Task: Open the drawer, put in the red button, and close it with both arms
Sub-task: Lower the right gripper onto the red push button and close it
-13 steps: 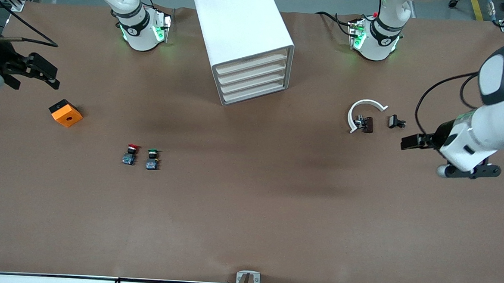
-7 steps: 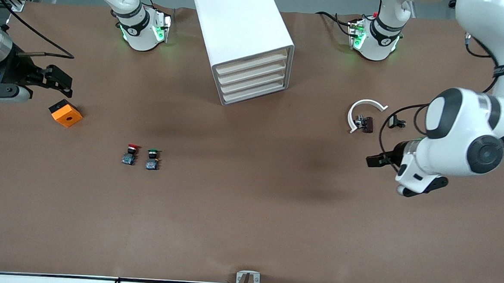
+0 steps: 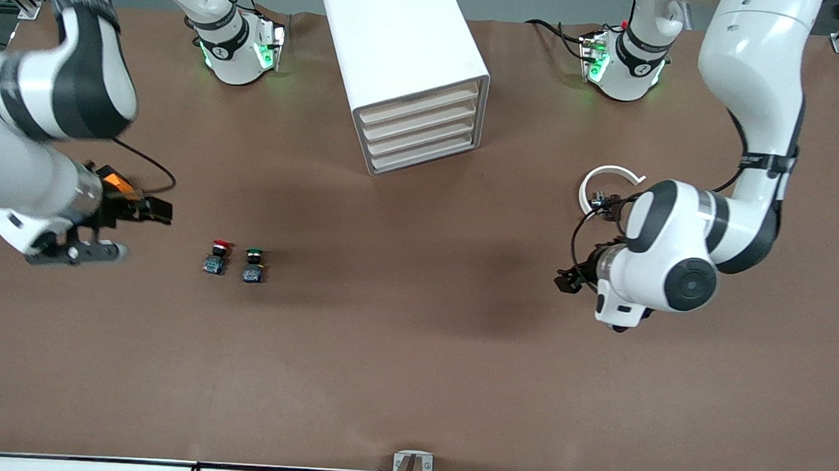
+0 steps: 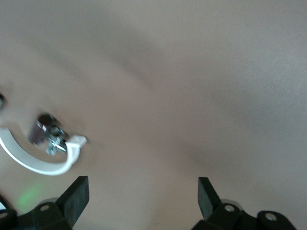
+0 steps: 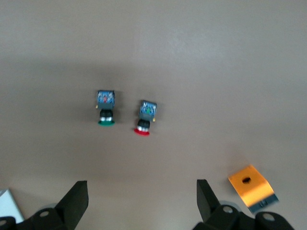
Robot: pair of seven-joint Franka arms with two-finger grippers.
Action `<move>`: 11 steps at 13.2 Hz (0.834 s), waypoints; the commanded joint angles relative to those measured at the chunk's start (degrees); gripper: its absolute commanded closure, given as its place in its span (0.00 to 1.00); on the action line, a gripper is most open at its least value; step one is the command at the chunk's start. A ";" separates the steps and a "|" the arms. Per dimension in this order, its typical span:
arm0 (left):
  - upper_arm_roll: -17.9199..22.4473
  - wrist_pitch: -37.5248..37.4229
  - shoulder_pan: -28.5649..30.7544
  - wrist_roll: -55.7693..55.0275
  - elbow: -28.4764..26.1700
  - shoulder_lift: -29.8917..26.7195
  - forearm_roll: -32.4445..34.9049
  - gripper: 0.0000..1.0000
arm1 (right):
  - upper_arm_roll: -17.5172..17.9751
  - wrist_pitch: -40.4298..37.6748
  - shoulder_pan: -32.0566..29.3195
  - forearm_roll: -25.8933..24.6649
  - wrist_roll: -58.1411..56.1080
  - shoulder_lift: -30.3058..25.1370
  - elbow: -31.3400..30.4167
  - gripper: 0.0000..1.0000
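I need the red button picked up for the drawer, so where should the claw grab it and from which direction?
Grip the red button across its blue-grey base, coming straight down from above. It lies on its side, cap pointing toward the cabinet. The green button lies close beside it, so set the fingers carefully in that gap.

Even, bright light falls from overhead, and my arms cast soft, wide shadows on the matte brown desk [image 3: 412, 379] with no glare. My right arm [image 3: 30, 136] smears with motion blur in the front view, and green lamps glow at both bases. My left wrist view is washed pale and blurred, the white ring [image 4: 36, 160] smeared; my right wrist view is softer than the front one.
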 commanded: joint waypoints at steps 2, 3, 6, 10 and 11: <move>0.20 -0.46 -2.96 -17.43 2.55 3.71 -5.54 0.00 | -0.13 6.96 0.14 -0.32 -0.19 6.45 0.45 0.00; 0.20 -0.46 -2.97 -24.10 2.55 4.24 -8.36 0.00 | -0.13 9.59 0.05 -0.15 -0.10 7.25 -1.04 0.00; 0.20 -0.63 -3.06 -34.09 2.55 4.60 -10.93 0.00 | -0.13 20.74 -0.47 -0.06 0.51 7.53 -8.93 0.00; 0.63 -1.42 -2.09 -35.77 2.55 4.08 -13.48 0.00 | -0.22 30.69 -0.65 0.03 2.53 7.61 -16.59 0.00; 0.90 -1.43 -1.74 -36.47 2.55 3.90 -13.57 0.00 | -0.22 32.80 -0.65 0.03 3.15 7.70 -18.17 0.00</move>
